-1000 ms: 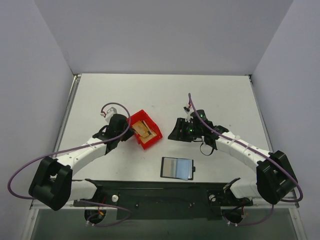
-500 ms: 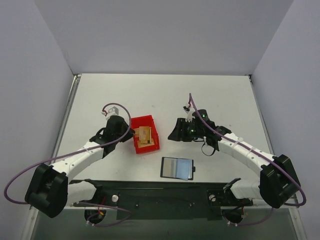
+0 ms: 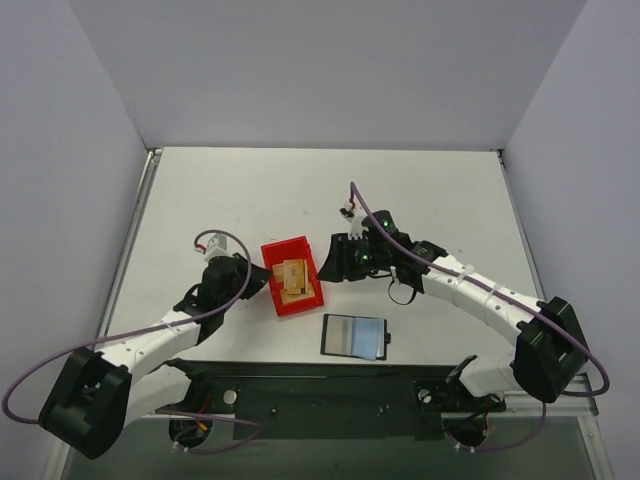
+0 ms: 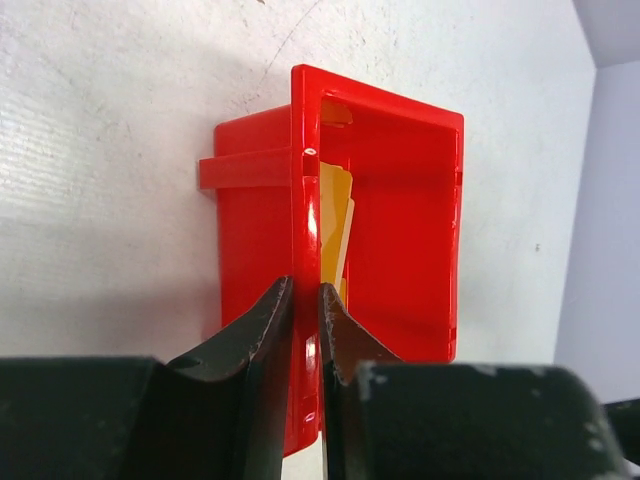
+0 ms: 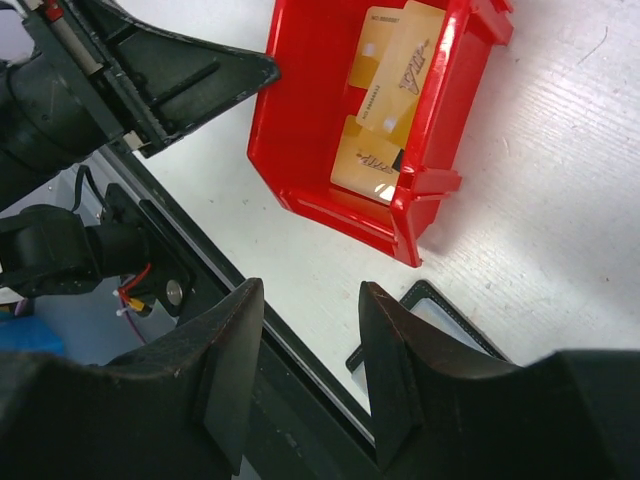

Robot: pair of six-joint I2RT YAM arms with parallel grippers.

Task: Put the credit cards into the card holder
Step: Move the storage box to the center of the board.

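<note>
Several gold-tan credit cards (image 3: 292,276) lie in a red plastic bin (image 3: 303,298) at the table's middle left. My left gripper (image 3: 262,281) is shut on the bin's left wall; in the left wrist view its fingertips (image 4: 282,300) pinch that red wall (image 4: 306,250), with the cards (image 4: 337,215) just inside. My right gripper (image 3: 326,262) hovers open just right of the bin. The right wrist view shows the cards (image 5: 386,80) in the bin (image 5: 310,110) beyond its spread fingers (image 5: 245,310). The card holder (image 3: 353,336) lies open near the front, pale inside up, and its corner (image 5: 432,300) shows there.
A black rail (image 3: 320,390) runs along the table's near edge, just in front of the card holder. The left arm's black fingers (image 5: 200,75) reach the bin's rim in the right wrist view. Grey walls close in the table on three sides.
The left gripper has dragged and turned the red bin toward the near edge. The right gripper has moved left, closer to the bin. The card holder has stayed put.
</note>
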